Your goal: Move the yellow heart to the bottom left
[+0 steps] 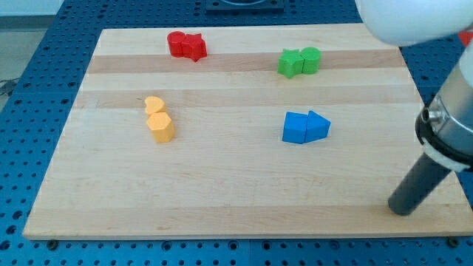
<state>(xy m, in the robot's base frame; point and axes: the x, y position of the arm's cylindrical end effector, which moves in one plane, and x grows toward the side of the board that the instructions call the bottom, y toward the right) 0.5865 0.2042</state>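
Tilted rod's tip bottom right, gripperless, well apart from yellow heart

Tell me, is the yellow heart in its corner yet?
Not yet. Nothing looks done: the yellow heart sits left of centre, touching the yellow hexagon block. My tip is far off at the view's bottom right, touching no block. Still left: reaching the heart and pushing it to the bottom left.

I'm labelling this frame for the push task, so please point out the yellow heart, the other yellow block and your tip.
yellow heart (154, 104): camera view, its top face.
yellow hexagonal block (160, 126): camera view, its top face.
my tip (401, 209): camera view, the rod's very end, far right of both.
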